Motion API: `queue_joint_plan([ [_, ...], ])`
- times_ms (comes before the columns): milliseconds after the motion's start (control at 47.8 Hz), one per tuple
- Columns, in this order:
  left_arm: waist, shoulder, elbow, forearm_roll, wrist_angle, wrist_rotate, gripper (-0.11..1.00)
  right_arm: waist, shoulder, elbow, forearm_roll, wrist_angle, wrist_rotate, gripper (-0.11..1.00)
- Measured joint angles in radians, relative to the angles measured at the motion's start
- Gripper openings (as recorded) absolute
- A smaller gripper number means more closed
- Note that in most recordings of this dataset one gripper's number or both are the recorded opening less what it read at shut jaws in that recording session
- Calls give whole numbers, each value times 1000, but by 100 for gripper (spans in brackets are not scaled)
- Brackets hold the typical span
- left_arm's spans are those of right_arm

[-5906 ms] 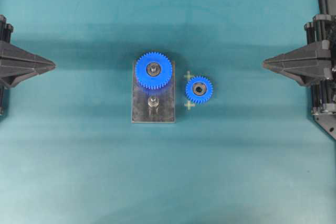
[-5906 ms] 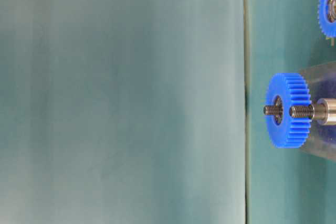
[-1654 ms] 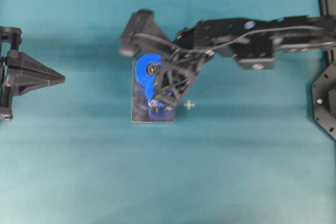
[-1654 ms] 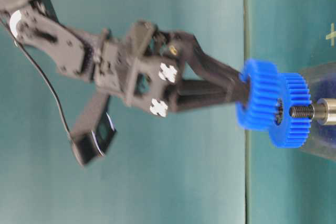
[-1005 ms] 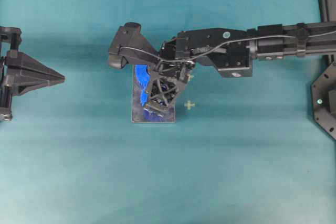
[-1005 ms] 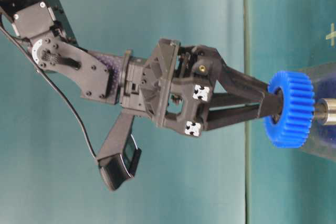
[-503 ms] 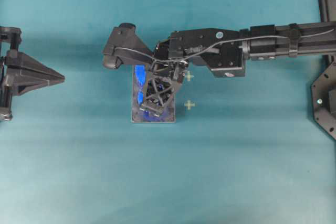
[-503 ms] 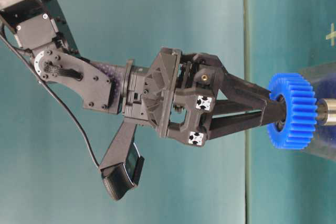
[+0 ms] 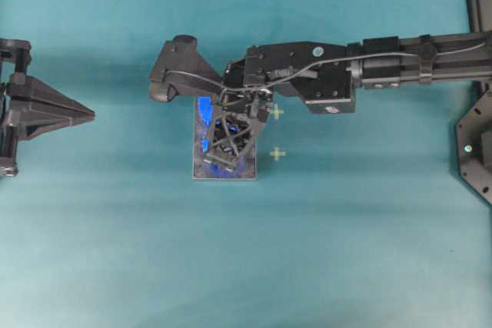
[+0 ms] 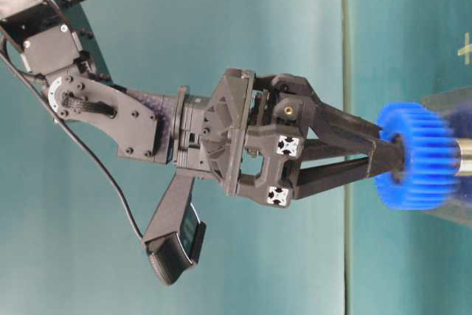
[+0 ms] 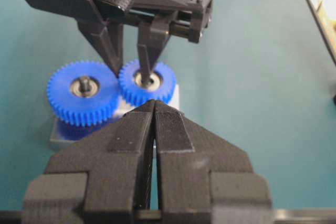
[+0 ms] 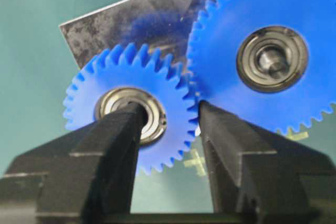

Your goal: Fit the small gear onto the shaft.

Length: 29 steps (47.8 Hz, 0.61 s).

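The small gear (image 12: 176,125), bright blue with a silver hub, sits beside the larger blue gear (image 12: 226,30) with teeth meshed, over the grey plate (image 12: 131,19). My right gripper (image 12: 168,109) stands over it, jaws parted: one fingertip over the hub, the other at the rim between the gears. The left wrist view shows the small gear (image 11: 165,85) low on the plate (image 11: 60,137). The shaft is hidden in the hub; only its silver base (image 10: 464,158) shows behind the blurred small gear (image 10: 424,160). My left gripper (image 9: 81,113) is shut and apart at the left.
The right arm (image 9: 400,74) reaches in from the right over the plate (image 9: 231,173). Two pale cross marks (image 9: 277,154) lie on the teal mat right of the plate. A black frame (image 9: 477,151) stands at the right edge.
The small gear has moved from the mat onto the shaft over the plate. The right jaws have spread slightly. The left gripper has moved down.
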Motion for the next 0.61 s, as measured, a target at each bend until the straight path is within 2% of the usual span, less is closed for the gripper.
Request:
queue_joint_plan([
  [168, -9, 0, -2, 0, 0, -2, 0, 2, 2, -5, 0, 3, 0, 49],
  [377, -9, 0, -2, 0, 0, 0, 0, 3, 2, -26, -3, 12, 0, 47],
  [524, -9, 0, -3, 0, 0, 0, 0, 3, 2, -58, -12, 15, -2, 41],
  [607, -9, 0, -5, 2, 0, 2, 0, 3, 12, -69, -15, 15, -3, 31],
])
